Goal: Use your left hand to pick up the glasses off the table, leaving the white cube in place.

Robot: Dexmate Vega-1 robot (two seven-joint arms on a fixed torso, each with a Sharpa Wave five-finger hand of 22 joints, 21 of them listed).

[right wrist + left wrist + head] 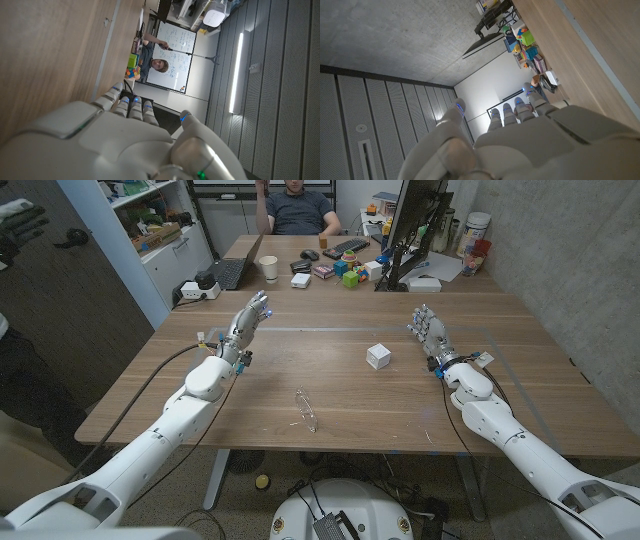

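Head view gave us the whole layout. The clear-framed, thin wire-like glasses (306, 410) lay on the brown wooden table (520, 330) near its front edge, roughly midway between the two arms and touched by nothing. The small white cube (378, 356) sat apart from them, farther back and toward the right arm's side. We judged that this gap was deliberate: it left room for a hand to come down on the glasses without nudging the cube, which was to stay put.

The white five-finger left hand (247, 322) was raised over the table's left portion, fingers extended and apart, holding nothing. It stood well away from the glasses, farther from the robot than they lay, so we took the grasp as not yet begun. The left wrist view agreed: the fingers (512, 112) reached out straight, with nothing between them.

The white right hand (428, 332) was likewise unclenched and empty, fingers pointing forward, beyond the cube on the right side. We read it as parked, since the task gave it no part.

Behind the table sat a person (300, 208), beside scattered coloured blocks (350, 272) and a laptop (232, 272), all well clear of the working area.
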